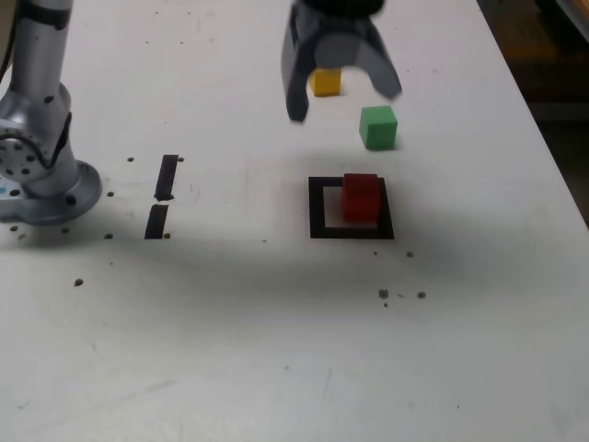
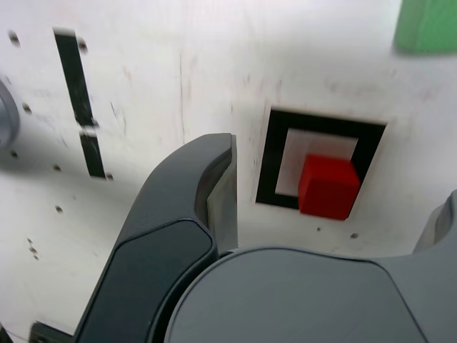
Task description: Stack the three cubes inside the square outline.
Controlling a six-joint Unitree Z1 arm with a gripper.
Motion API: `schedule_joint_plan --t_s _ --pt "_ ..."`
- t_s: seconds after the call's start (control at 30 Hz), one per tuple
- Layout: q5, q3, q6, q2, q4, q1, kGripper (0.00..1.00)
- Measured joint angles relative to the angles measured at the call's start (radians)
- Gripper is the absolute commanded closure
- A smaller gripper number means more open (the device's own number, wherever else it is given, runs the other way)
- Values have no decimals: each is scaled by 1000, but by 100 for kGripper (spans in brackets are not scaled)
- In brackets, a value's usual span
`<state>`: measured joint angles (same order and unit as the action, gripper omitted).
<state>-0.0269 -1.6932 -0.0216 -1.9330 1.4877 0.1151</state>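
Currently: red cube (image 1: 361,197) inside outline (image 1: 317,210); green cube (image 1: 378,127), yellow cube (image 1: 326,82) outside; end effector (image 1: 345,101) raised, jaws wide, empty.

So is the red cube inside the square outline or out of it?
Inside, just off centre: the red cube sits within the square outline, crowding the exterior view's right side. In the wrist view its edge overlaps the tape.

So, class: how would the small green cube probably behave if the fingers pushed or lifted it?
The small solid green cube likely slides rather than rolls, given its flat faces. It looks rigid and probably light, so it should lift easily.
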Motion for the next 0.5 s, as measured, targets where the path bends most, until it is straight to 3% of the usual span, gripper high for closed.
schedule_joint_plan --t_s 0.13,0.3,0.5 --pt "1 -2 -35 10 0 115 1" --pt "-43 -78 -96 -5 -3 273 1" --pt "-75 -175 -233 -165 9 412 2"
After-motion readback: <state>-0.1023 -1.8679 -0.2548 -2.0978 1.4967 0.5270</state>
